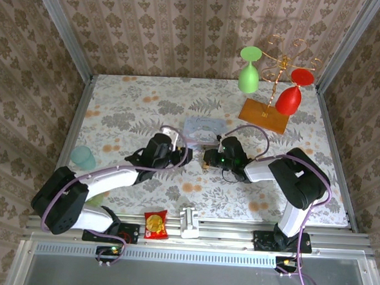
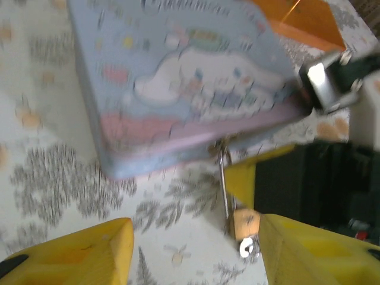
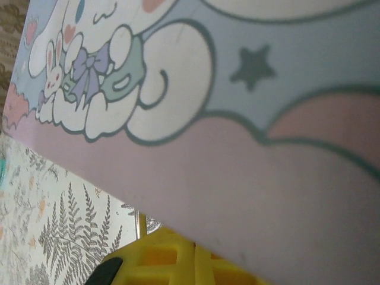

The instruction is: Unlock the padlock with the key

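My left claw [image 2: 196, 255] is spread. The padlock [image 2: 245, 222] sits beyond its fingertips, just beside my right claw. It hangs by its shackle from the front edge of the tin [image 2: 178, 89], low over the worktop [image 2: 47, 178]. My right claw [image 1: 210, 158] is pressed together close to the tin's near side, and I cannot tell whether it pinches anything.

The risks as I judge them:
- Closing the left claw off-centre could shove or twist the lock.
- The two claws are crowded and could collide.
- A key nudged askew could jam or drop.

A silvery bit at the lock's lower end may be the key [image 2: 247, 247], but the left wrist view is too blurred to be sure. From the right wrist I see the tin's face close up, and I cannot make out the keyhole.
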Action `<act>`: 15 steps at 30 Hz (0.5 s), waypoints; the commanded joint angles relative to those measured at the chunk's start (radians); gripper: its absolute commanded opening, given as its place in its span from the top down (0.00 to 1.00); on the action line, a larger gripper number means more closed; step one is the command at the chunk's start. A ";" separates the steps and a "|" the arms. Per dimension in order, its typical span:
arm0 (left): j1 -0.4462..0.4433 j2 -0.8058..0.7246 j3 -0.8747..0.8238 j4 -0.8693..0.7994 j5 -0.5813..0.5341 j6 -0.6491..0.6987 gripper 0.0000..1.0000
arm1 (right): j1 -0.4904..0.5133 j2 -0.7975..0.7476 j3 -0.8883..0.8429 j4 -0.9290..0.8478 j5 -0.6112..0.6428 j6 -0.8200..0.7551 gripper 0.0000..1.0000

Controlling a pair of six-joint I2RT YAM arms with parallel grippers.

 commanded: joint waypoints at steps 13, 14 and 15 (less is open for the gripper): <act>0.012 0.456 0.468 -0.207 -0.032 0.453 0.46 | 0.166 0.011 -0.112 0.138 0.432 0.355 0.98; 0.016 0.474 0.480 -0.213 -0.036 0.449 0.49 | 0.178 0.017 -0.117 0.146 0.467 0.378 0.98; 0.016 0.484 0.482 -0.215 -0.038 0.443 0.51 | 0.186 0.019 -0.118 0.145 0.499 0.400 0.99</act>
